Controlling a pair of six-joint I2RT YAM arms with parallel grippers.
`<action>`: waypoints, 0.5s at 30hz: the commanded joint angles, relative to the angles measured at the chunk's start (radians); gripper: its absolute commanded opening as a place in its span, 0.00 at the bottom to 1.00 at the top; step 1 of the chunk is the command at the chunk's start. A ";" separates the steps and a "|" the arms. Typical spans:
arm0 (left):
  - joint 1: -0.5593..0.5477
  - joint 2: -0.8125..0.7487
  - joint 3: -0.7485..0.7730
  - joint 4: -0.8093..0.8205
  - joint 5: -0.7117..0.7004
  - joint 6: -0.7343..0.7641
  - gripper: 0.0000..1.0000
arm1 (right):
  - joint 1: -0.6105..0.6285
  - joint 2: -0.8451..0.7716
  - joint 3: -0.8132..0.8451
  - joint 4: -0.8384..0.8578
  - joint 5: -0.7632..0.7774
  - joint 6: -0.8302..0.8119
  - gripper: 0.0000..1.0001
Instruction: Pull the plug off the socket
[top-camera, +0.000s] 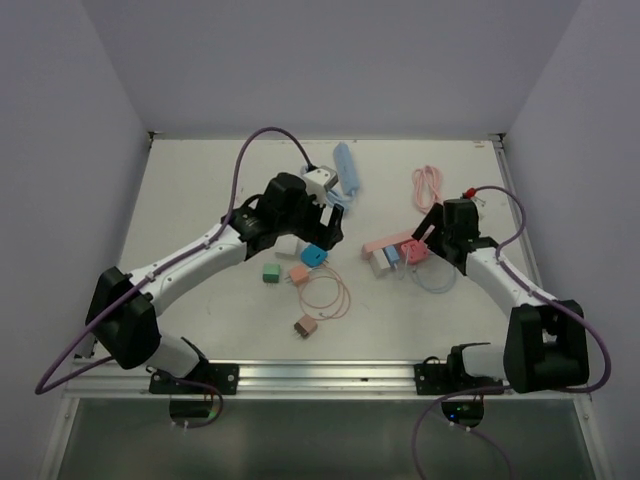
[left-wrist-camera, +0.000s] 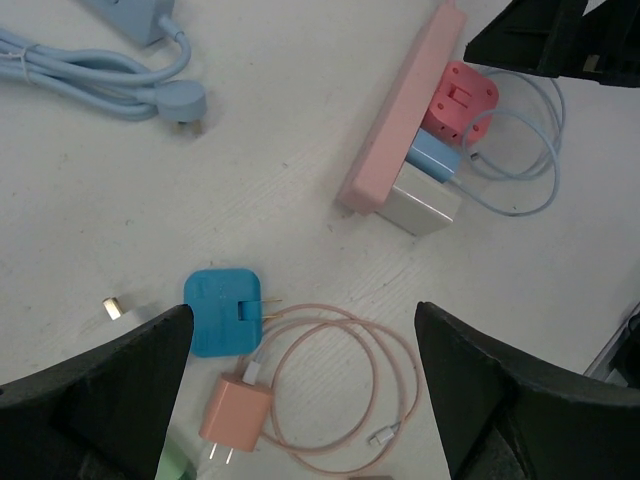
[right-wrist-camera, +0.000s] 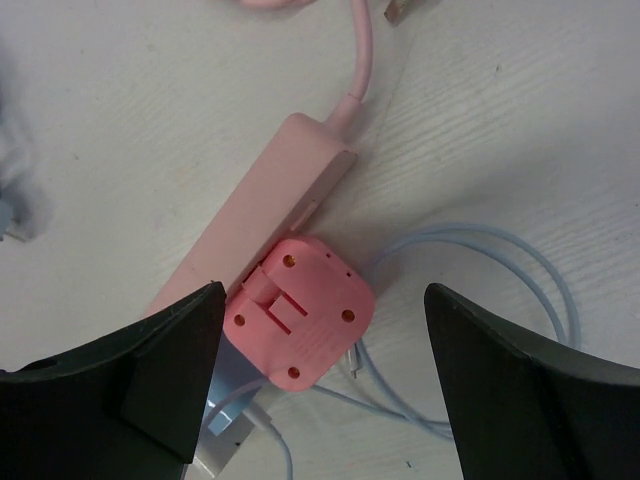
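Spread wide and gripping nothing, the right gripper (right-wrist-camera: 322, 300) hangs at a slant over the coral-pink plug (right-wrist-camera: 300, 320), one finger on either side of it and neither touching. That plug sits against the long side of the pink power strip (right-wrist-camera: 270, 200), which in the right wrist view runs on a slant from lower left to upper right. The plug juts out toward the lower right, so we judge the pull should go along the table (right-wrist-camera: 150, 100), square to the strip's long axis. A light blue plug (right-wrist-camera: 235, 385) sits just beside it on the same side, and a pale blue cable (right-wrist-camera: 520, 270) loops close by; both could snag.

Our left gripper (left-wrist-camera: 302, 310) is also wide open and empty, over a teal adapter (left-wrist-camera: 222, 312) and an orange charger (left-wrist-camera: 238, 414), well apart from the strip. The right arm is clearly nearer. White walls close in the table, the right one near that arm.
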 joint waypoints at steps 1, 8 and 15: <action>0.001 -0.058 -0.055 0.031 -0.024 -0.008 0.95 | 0.000 0.087 0.065 0.056 0.052 0.030 0.85; 0.001 -0.175 -0.190 0.014 -0.060 -0.022 0.95 | 0.001 0.221 0.149 0.091 0.046 0.013 0.85; 0.000 -0.275 -0.285 -0.009 -0.089 -0.045 0.95 | 0.001 0.373 0.261 0.114 -0.071 -0.050 0.81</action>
